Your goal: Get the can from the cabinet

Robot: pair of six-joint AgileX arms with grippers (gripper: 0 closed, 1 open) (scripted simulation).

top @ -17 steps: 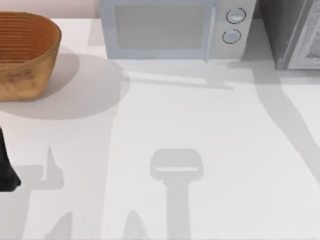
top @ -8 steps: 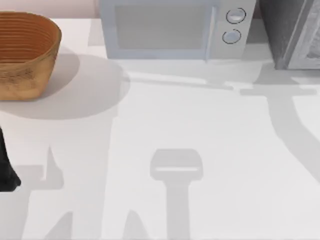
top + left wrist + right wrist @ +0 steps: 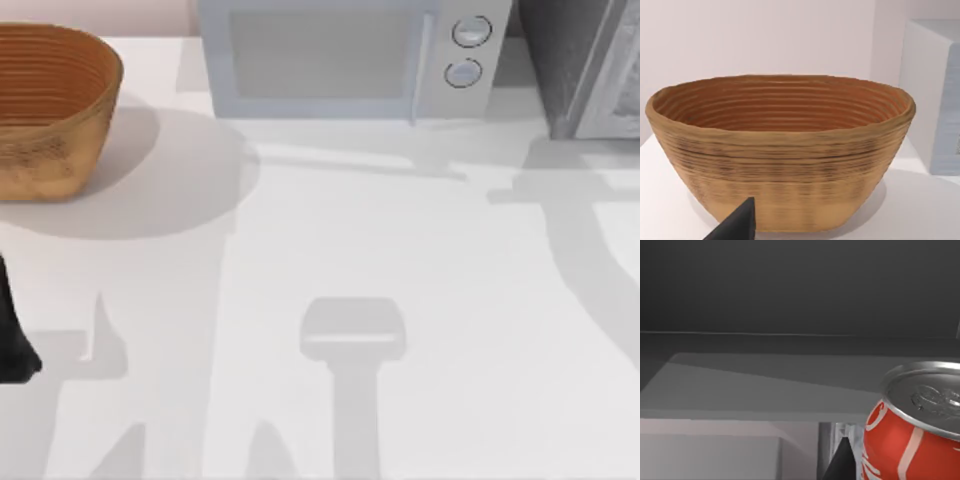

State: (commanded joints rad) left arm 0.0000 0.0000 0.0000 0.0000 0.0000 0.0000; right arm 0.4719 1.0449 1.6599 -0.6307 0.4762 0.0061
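in front of the dark cabinet (image 3: 790, 300), the upright red can (image 3: 912, 432) fills the right wrist view's lower right, just beside one dark right-arm fingertip (image 3: 841, 462); whether the fingers grip it cannot be told.

Table: a white tabletop (image 3: 420, 300) filled the scene, crossed by soft grey shadows.
Wall: a pale pinkish wall (image 3: 100, 15) ran along the far edge.
Far left: a woven brown basket (image 3: 50, 105) stood on the table.
Far centre: a white microwave (image 3: 345, 55) stood with its door closed and two round knobs at its right.
Far right: a dark grey cabinet (image 3: 570, 60) stood just beside the microwave.
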